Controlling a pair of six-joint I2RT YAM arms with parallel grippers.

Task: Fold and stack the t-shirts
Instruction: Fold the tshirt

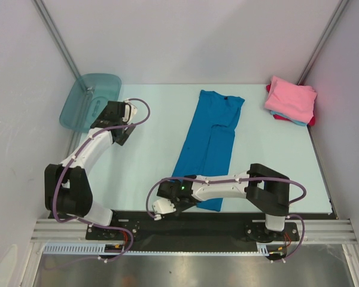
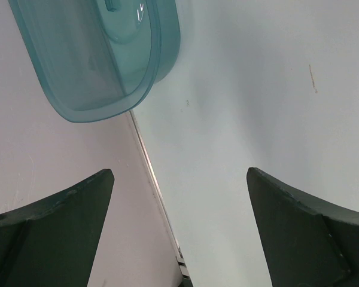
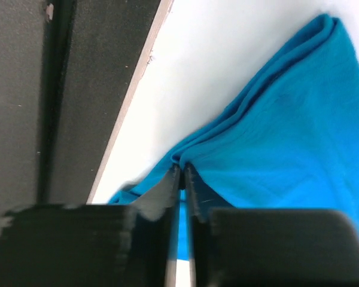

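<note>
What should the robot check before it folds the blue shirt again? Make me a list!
1. Right jaws pinch the near edge of the blue shirt: ok.
2. The pinch has every layer of that edge: cannot tell.
3. Blue shirt lies in a long, narrow strip on the table: ok.
4. Left jaws are open and empty: ok.
5. Left jaws are close enough to help with the shirt: not ok, they are over by the tub.
6. Pile of folded shirts in the far right corner, pink on top, is out of the way: ok.
</note>
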